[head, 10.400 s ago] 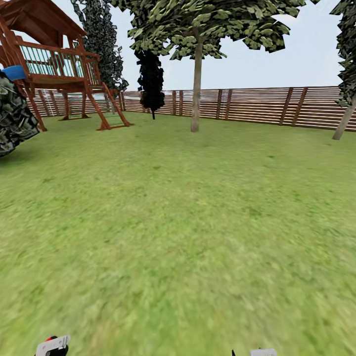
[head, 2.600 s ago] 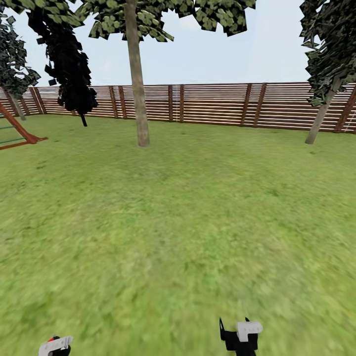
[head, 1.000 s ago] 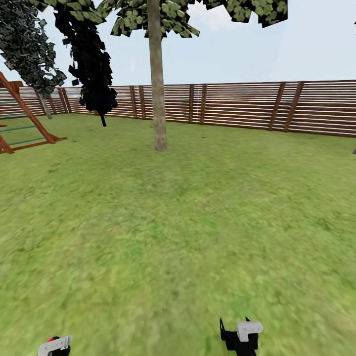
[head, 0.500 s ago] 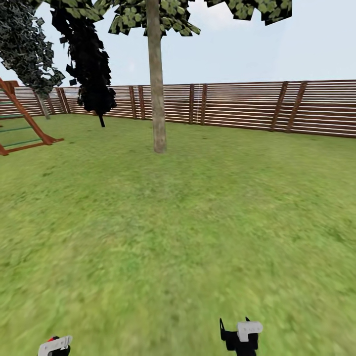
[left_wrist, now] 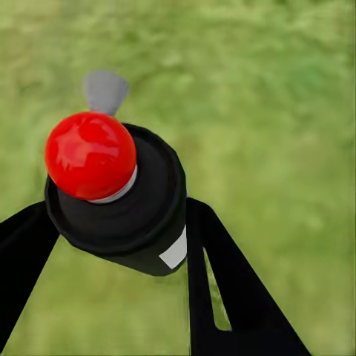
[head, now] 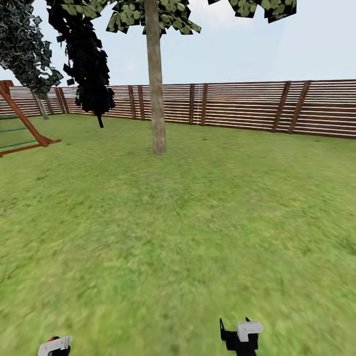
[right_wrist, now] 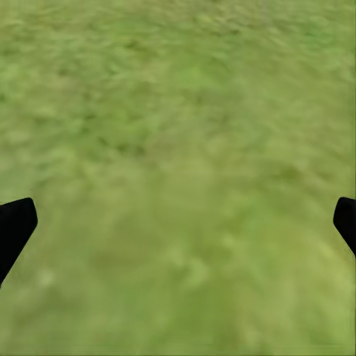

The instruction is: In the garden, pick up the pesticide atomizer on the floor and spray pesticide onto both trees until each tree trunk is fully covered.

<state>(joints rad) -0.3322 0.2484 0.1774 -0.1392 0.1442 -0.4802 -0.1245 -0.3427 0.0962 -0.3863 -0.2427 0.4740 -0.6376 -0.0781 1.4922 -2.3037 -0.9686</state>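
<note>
One tree stands ahead on the lawn of the garden, its thick grey-beige tree trunk (head: 157, 99) left of centre in the head view, far beyond my arms. No pesticide haze shows on it. The pesticide atomizer (left_wrist: 111, 200), a black canister with a red ball cap (left_wrist: 90, 154) and a grey nozzle (left_wrist: 104, 90), sits between the black fingers (left_wrist: 222, 282) of my left gripper (left_wrist: 119, 219), which is shut on it. That gripper's white top and the red cap peek in at the head view's lower edge (head: 54, 345). My right gripper (right_wrist: 180, 226) hangs open over bare grass; it also shows low in the head view (head: 241, 337).
A brown slat fence (head: 247, 106) runs across the back of the lawn. A near-black thin-trunked tree (head: 84, 54) and a dark leafy one (head: 24, 44) stand at the back left, beside a red-brown play frame's ladder (head: 22, 129). Open grass (head: 198, 222) lies between me and the trunk.
The whole view has shifted slightly: the trunk's base sits a little lower and the play frame has slid left. Both grippers keep their places in the picture.
</note>
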